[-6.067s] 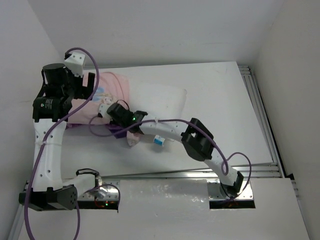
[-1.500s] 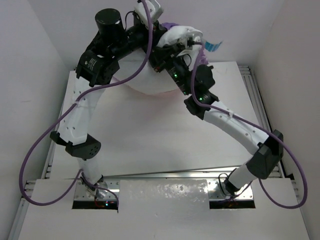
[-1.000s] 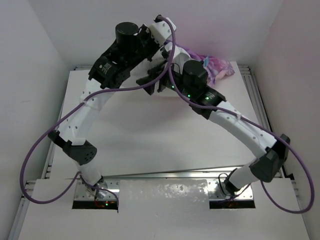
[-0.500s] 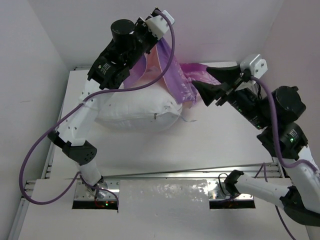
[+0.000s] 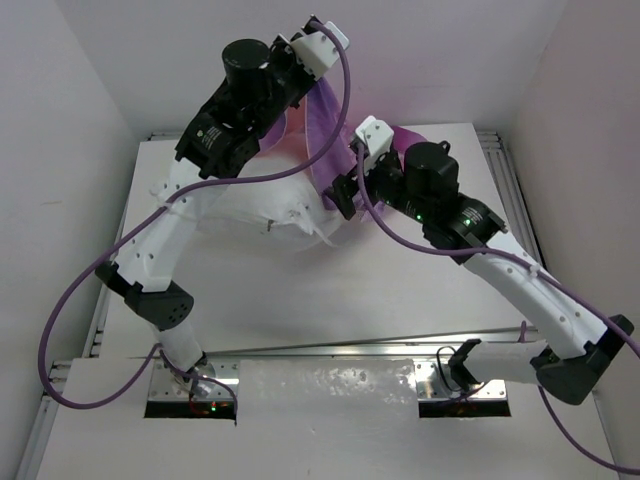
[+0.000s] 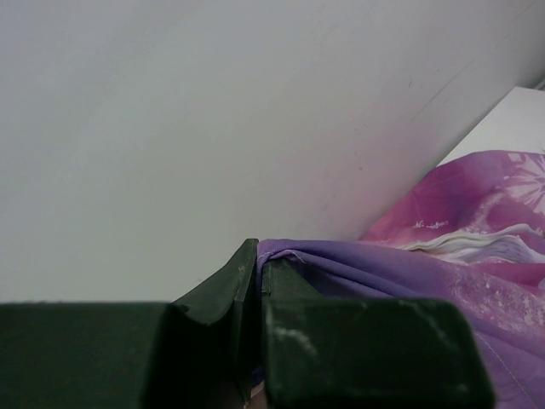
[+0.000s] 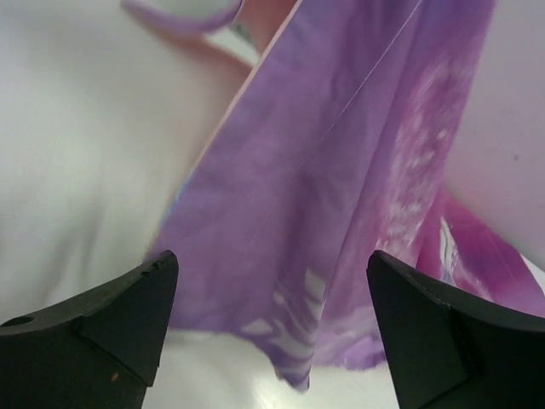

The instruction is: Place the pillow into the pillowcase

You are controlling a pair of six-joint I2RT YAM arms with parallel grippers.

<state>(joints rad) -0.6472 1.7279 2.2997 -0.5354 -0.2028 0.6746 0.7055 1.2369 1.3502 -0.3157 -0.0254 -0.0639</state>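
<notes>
The left pincer [image 6: 258, 260] is pinching, jaws pressed together, the hem of the thin purple-and-pink printed fabric pillowcase [image 7: 341, 170] and is holding it high, so the cloth is hanging below it. The right pincer [image 7: 272, 319] is standing wide open, gripping nothing, with the hanging cloth just in front of it. The large plump white pillow [image 5: 240, 215] is lying on the white table [image 5: 400, 290], below the left pincer; whether any part is inside, I cannot tell. The risk, I think: the right pincer may be catching both layers together, shutting the mouth, or the hem may be slipping from the single pinch.
</notes>
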